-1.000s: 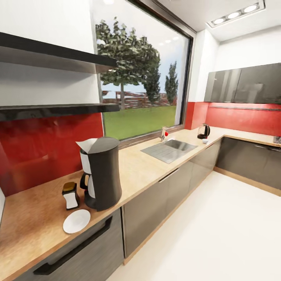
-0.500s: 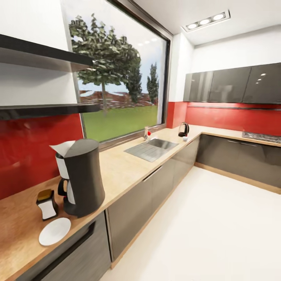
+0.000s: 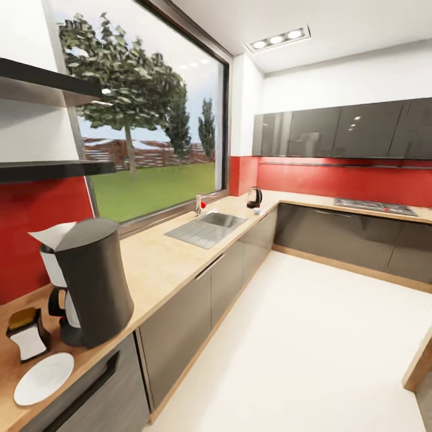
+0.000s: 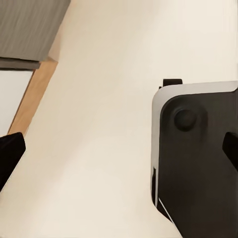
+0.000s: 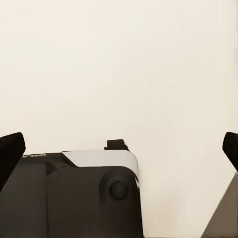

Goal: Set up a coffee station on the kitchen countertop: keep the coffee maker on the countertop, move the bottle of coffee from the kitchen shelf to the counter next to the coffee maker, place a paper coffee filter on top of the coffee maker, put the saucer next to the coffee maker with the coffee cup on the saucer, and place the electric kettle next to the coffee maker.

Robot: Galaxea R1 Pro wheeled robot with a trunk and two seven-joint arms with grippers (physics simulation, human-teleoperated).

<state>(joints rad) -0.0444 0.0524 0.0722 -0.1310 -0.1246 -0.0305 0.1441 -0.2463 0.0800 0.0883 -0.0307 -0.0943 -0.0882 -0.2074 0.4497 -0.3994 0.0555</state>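
The dark grey coffee maker [image 3: 93,281] stands on the beige countertop [image 3: 162,258] at the near left, with the white paper coffee filter [image 3: 51,234] lying on its top. Just left of it sits the bottle of coffee [image 3: 27,333], and the white saucer [image 3: 43,378] lies in front of that near the counter edge. Far down the counter, past the sink [image 3: 207,228], stands the electric kettle [image 3: 254,197] with the small white coffee cup [image 3: 257,210] beside it. The kitchen shelf [image 3: 51,171] hangs above the coffee maker. My left gripper [image 4: 119,151] and right gripper [image 5: 119,148] both hang open over the pale floor, holding nothing.
A thicker black shelf [image 3: 42,84] sits above the thin one. Grey cabinet fronts [image 3: 228,276] run along the counter and turn right under a hob [image 3: 372,207]. A wooden edge [image 3: 420,363] juts in at the right. My own black base [image 4: 198,158] shows below the grippers.
The whole head view has swung to the right, so the coffee maker, bottle and saucer now sit further left in the picture. The things themselves have not moved.
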